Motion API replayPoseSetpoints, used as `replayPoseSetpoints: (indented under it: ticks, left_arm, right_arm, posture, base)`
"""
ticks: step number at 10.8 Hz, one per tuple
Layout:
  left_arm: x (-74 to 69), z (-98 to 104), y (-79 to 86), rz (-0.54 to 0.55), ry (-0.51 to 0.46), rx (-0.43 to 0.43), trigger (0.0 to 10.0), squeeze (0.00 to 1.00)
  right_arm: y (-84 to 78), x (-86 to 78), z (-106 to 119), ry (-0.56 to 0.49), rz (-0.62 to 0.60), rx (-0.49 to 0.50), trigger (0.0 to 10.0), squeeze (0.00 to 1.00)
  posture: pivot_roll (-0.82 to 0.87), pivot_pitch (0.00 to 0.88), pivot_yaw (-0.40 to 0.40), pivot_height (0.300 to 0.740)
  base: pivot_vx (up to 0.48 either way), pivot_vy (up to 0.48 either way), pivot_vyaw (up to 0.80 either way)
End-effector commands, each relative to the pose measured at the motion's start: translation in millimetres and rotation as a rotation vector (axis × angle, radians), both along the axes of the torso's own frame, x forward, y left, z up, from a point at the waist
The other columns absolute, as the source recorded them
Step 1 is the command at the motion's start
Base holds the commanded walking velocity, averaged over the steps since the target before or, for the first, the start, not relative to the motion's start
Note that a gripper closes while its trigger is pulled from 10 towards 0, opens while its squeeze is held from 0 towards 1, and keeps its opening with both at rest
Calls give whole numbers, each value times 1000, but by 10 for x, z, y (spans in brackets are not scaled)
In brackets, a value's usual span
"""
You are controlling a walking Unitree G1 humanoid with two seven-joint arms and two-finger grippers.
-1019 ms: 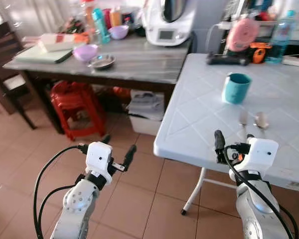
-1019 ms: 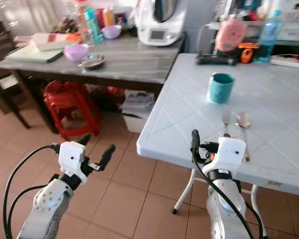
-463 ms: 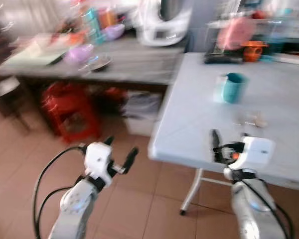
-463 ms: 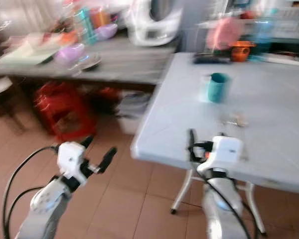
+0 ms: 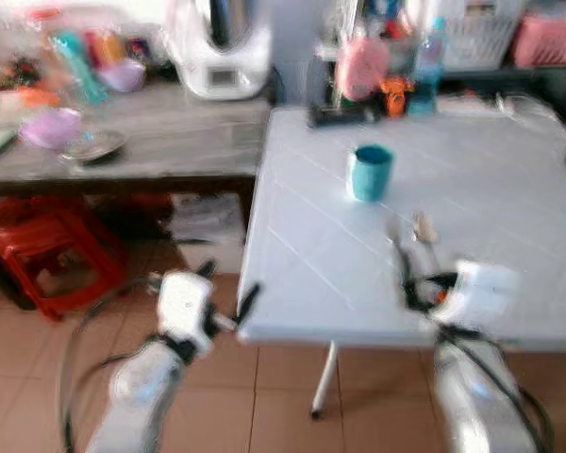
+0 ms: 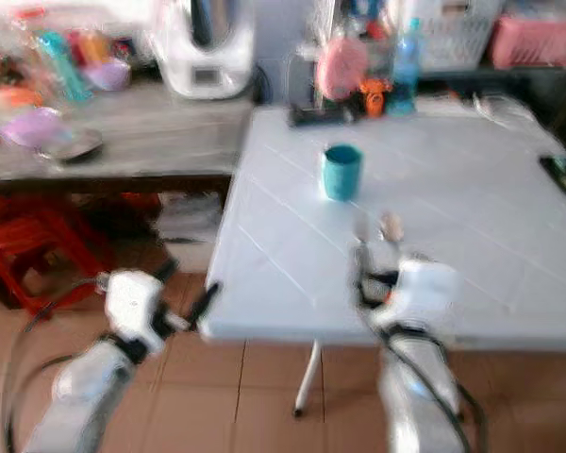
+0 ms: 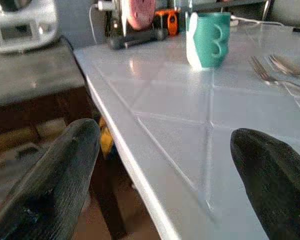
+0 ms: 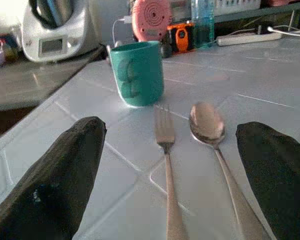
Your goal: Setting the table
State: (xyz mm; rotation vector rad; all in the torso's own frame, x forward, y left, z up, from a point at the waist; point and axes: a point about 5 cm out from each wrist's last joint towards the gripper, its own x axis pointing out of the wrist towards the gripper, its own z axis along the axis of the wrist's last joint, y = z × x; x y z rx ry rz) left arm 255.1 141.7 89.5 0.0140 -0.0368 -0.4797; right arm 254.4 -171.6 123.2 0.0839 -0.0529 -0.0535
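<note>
A white plastic desk (image 5: 472, 245) is standing in front of the robot, its surface moulded into diamond panels. A teal mug (image 8: 137, 73) is sitting upright on it, toward the far half. Just nearer the robot than the mug, a fork (image 8: 166, 165) and a spoon (image 8: 210, 135) are lying side by side, close but not touching, their heads pointing toward the mug.

The right gripper (image 8: 170, 180) is hovering over the near edge of the white desk, its jaws spread wide apart and holding nothing, with the fork and spoon lying between the two black fingers (image 8: 55, 175) as seen along the wrist. The left gripper (image 7: 165, 175) is hanging off the desk's near left corner, above the tiled floor (image 5: 38, 377), its jaws likewise wide apart and empty; along its wrist the mug (image 7: 208, 39) and the cutlery are showing farther across the surface.

At the far edge of the white desk a pink round fan (image 8: 150, 19), an orange gadget (image 8: 179, 37) and a clear blue bottle (image 8: 203, 22) are standing. To the left, a grey wooden desk (image 5: 160, 156) is carrying a white kitchen machine (image 5: 219, 47), a purple bowl (image 5: 52, 127), a metal dish (image 5: 92, 146) and some bottles, all blurred. A red plastic stool (image 5: 42, 260) is sitting beneath it.
</note>
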Motion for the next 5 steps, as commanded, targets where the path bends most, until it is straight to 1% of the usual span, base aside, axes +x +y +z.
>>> replayPoseSetpoints:
  ticks: [1, 5]
  left_arm:
    - [10, 30, -44, -16, -10, -8, 10000, 0]
    - [10, 30, -44, -16, -10, -8, 10000, 0]
  right_arm:
    - [-68, -16, 0, 3, -22, -11, 10000, 0]
    - [-68, -16, 0, 3, -22, -11, 10000, 0]
  posture:
    - [2, 0, 80, 740]
    - [2, 0, 80, 740]
  base:
    - [274, 0, 0]
    - [274, 0, 0]
